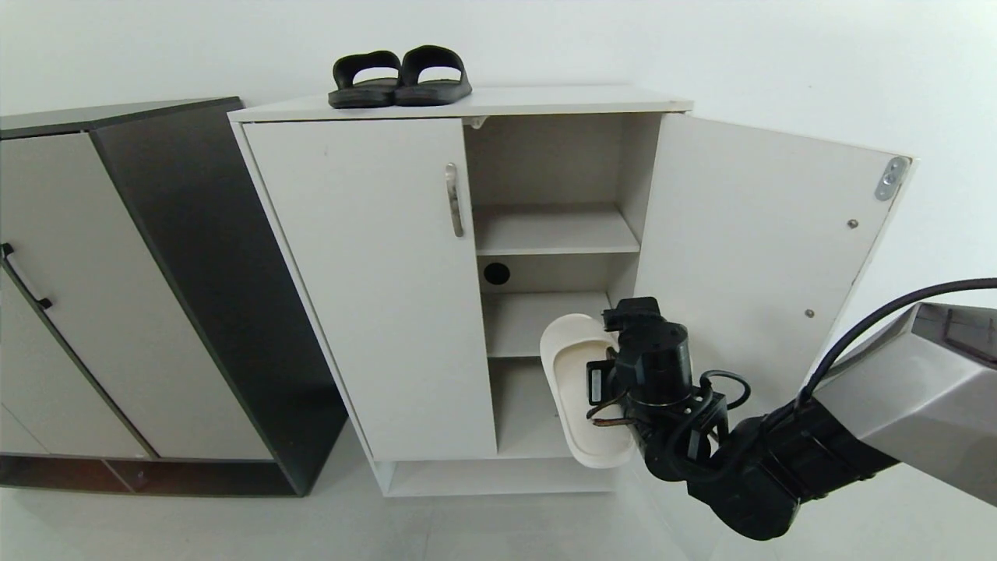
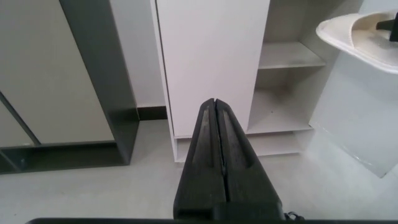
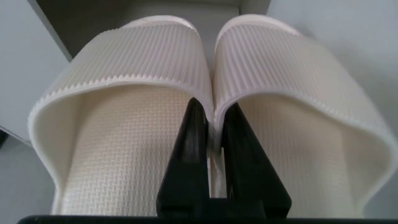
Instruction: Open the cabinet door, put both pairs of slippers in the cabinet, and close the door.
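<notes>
A white cabinet (image 1: 374,296) stands with its right door (image 1: 748,257) swung open and its left door shut. A pair of black slippers (image 1: 399,76) rests on its top. My right gripper (image 1: 604,389) is shut on a pair of white slippers (image 1: 580,389), held sideways just in front of the open compartment at the level of the lower shelves. In the right wrist view the fingers (image 3: 193,143) pinch the two inner edges of the white slippers (image 3: 124,124) together. My left gripper (image 2: 214,106) is shut and holds nothing, back from the cabinet's left door (image 2: 211,56).
A grey cabinet (image 1: 117,296) with a dark side panel stands to the left, close to the white one. Inside the open half are several bare shelves (image 1: 554,230). The floor in front is bare.
</notes>
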Robot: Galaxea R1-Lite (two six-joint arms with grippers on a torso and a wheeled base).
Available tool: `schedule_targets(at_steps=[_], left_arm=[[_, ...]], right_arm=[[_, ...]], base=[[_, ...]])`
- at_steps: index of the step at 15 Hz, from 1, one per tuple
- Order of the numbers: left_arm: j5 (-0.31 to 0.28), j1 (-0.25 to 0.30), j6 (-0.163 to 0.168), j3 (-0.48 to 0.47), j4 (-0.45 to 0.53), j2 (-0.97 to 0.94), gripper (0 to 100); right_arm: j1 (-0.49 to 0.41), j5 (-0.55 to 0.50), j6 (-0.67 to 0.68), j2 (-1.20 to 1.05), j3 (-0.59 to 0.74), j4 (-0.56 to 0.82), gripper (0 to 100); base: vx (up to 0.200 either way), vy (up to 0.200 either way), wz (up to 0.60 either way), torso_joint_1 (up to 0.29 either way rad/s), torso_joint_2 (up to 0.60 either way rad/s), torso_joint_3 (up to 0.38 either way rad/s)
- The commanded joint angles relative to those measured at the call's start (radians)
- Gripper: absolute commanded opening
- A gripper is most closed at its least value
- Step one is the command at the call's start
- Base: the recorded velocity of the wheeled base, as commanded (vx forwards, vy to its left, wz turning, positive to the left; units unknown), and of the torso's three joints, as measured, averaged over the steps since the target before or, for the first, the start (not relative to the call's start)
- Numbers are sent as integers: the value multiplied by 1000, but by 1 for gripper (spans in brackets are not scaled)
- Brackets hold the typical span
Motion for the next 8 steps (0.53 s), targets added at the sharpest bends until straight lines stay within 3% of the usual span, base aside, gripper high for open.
schedule_targets(at_steps=[1,8], left_arm=[[0,0,0,0,0,2,0],[0,0,-1,0,0,2,0]], right_arm=[[-4,1,0,2,3,0,0],[-25,2,0,44,-11,-2,0]], base=[[0,0,0,0,0,0],[0,0,0,0,0,0]])
